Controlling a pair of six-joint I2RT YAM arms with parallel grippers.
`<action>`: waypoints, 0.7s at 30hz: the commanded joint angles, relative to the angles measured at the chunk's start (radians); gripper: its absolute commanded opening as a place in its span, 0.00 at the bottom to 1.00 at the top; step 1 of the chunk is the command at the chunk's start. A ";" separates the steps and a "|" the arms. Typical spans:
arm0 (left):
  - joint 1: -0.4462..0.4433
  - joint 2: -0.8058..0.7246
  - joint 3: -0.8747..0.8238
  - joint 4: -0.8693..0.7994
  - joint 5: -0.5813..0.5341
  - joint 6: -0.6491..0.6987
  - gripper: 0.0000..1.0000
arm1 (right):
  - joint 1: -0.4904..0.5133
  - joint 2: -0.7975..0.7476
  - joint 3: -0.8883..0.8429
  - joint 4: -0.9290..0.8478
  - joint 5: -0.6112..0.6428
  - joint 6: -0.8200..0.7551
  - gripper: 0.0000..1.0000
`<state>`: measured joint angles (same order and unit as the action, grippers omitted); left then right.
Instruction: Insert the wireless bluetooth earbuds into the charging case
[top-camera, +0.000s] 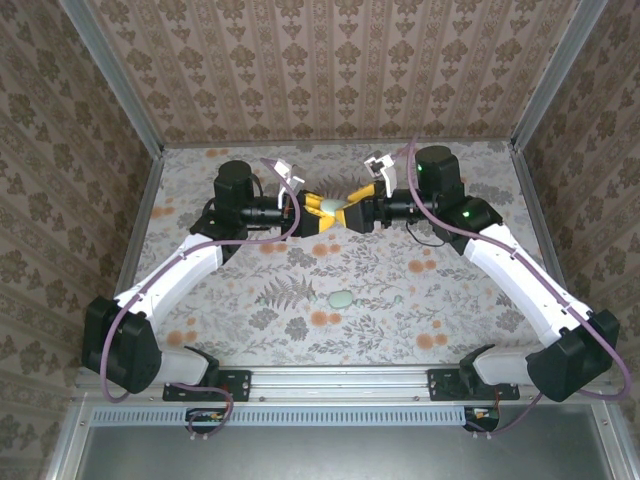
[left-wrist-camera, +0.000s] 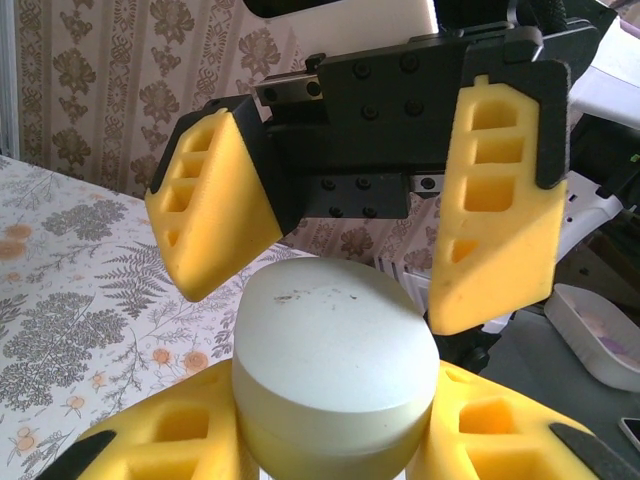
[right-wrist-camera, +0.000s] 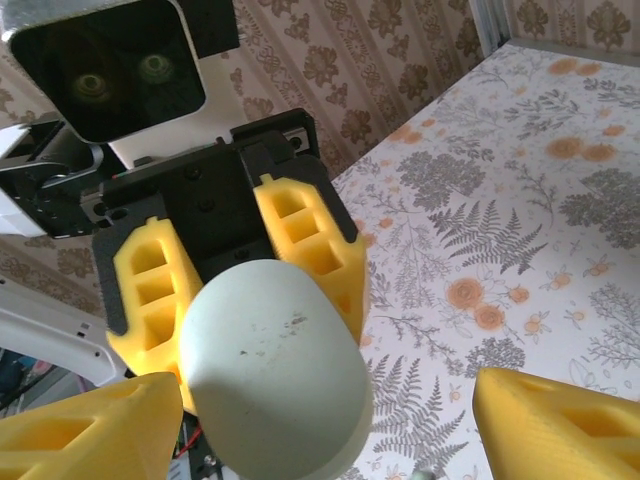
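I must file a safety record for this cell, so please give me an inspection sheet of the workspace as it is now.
Surface: floral tabletop, flat.
Job's things: pale green charging case, apparently closed, held above the table; small pale green item lying on the table, too small to identify.
Clutter: nothing seen.
Grippers: left gripper, fingers shut on the case; right gripper, fingers open, flanking the case's top.
Cables: purple cable running along each arm.
Surroundings: patterned walls, metal frame.
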<state>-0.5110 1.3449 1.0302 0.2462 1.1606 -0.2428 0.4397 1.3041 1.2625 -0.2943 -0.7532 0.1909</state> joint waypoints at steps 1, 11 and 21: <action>-0.007 -0.013 0.035 0.029 0.036 -0.012 0.17 | 0.007 0.011 0.028 0.000 0.035 -0.038 0.77; -0.007 -0.007 0.038 0.030 0.039 -0.012 0.17 | 0.012 0.000 0.000 0.004 0.084 -0.078 0.78; -0.018 -0.014 0.045 0.024 0.040 -0.011 0.16 | 0.010 0.008 0.020 0.014 0.298 -0.073 0.77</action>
<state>-0.5091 1.3464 1.0302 0.2272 1.1240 -0.2440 0.4557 1.3064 1.2629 -0.2932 -0.6384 0.1326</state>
